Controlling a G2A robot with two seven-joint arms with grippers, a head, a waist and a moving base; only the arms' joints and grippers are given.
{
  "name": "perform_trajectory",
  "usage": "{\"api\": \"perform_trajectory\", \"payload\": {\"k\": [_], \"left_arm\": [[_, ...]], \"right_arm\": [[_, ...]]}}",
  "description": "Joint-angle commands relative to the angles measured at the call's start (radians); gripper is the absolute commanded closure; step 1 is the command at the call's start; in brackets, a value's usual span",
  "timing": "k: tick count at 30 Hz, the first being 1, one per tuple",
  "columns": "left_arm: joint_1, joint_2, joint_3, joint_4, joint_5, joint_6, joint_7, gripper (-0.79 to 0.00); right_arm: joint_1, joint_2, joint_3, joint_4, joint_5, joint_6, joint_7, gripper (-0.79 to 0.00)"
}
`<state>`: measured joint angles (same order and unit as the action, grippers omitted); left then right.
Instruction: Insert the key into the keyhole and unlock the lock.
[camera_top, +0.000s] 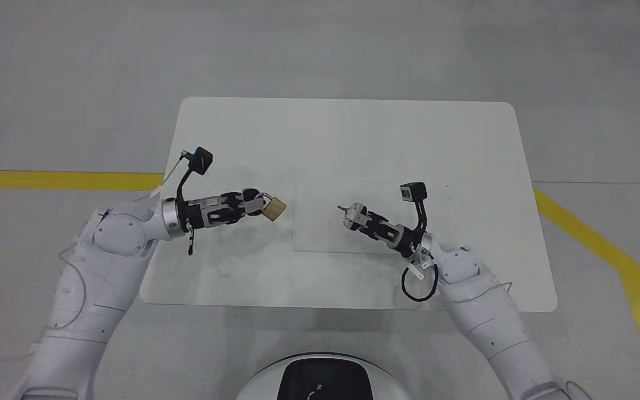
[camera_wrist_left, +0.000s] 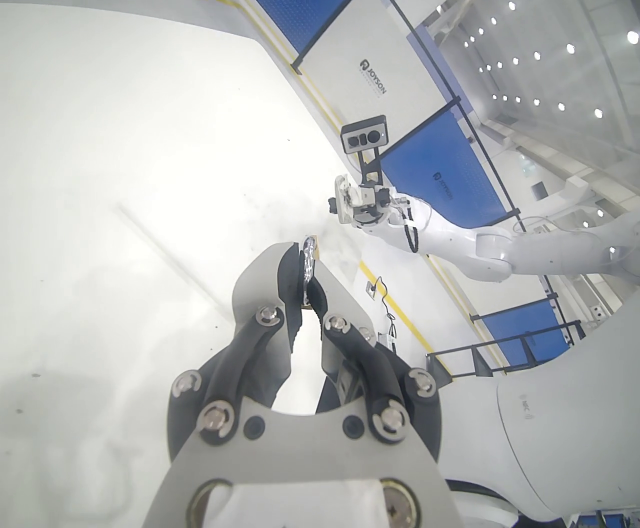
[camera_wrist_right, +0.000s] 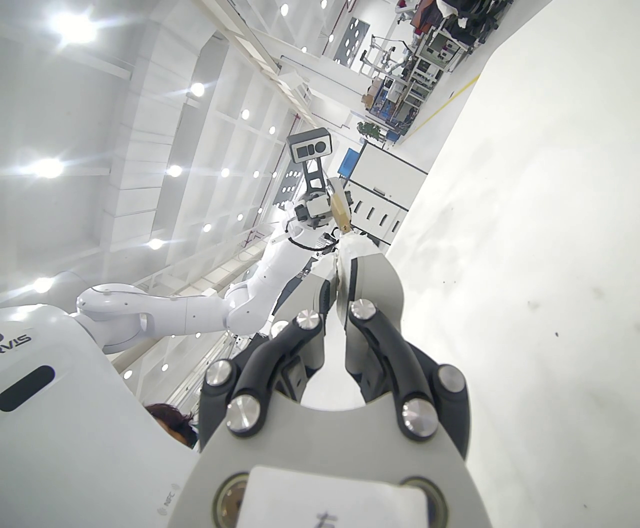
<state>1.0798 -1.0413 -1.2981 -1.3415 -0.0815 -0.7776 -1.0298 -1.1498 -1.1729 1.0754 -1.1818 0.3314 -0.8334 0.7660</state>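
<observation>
My left gripper (camera_top: 257, 204) hovers over the left half of the white table (camera_top: 470, 140), shut on a brass padlock (camera_top: 273, 207) whose body points toward the other arm. In the left wrist view the fingers (camera_wrist_left: 287, 270) pinch the lock's shiny metal part (camera_wrist_left: 307, 262). My right gripper (camera_top: 355, 216) is over the table's middle, shut on a small key (camera_top: 344, 209) whose tip points at the padlock. A gap of table separates key and lock. From the right wrist view the padlock (camera_wrist_right: 340, 210) hangs in the far gripper, just beyond my closed fingertips (camera_wrist_right: 365, 272).
A faint rectangular outline (camera_top: 330, 215) marks the tabletop beneath the right gripper. Yellow floor tape (camera_top: 70, 180) runs past the table on either side. The right arm (camera_wrist_left: 450, 235) with its wrist camera shows far off in the left wrist view.
</observation>
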Motion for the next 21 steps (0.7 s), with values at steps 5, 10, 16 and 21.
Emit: {"api": "perform_trajectory", "payload": {"k": [5, 10, 16, 21], "left_arm": [[-0.029, -0.009, 0.076, 0.005, -0.006, 0.007, -0.006, 0.000], [-0.053, -0.017, 0.125, -0.001, 0.014, 0.005, 0.012, 0.000], [-0.057, -0.013, 0.140, -0.016, -0.023, -0.003, -0.010, 0.000], [-0.045, -0.006, 0.140, -0.037, -0.027, -0.004, -0.009, 0.000]], "right_arm": [[-0.017, -0.005, -0.007, -0.045, 0.004, 0.041, -0.056, 0.000], [0.015, -0.026, -0.057, -0.032, 0.145, 0.078, -0.037, 0.000], [0.069, -0.054, -0.105, 0.046, 0.184, 0.117, -0.085, 0.000], [0.099, -0.080, -0.155, 0.079, 0.238, 0.151, -0.072, 0.000]]}}
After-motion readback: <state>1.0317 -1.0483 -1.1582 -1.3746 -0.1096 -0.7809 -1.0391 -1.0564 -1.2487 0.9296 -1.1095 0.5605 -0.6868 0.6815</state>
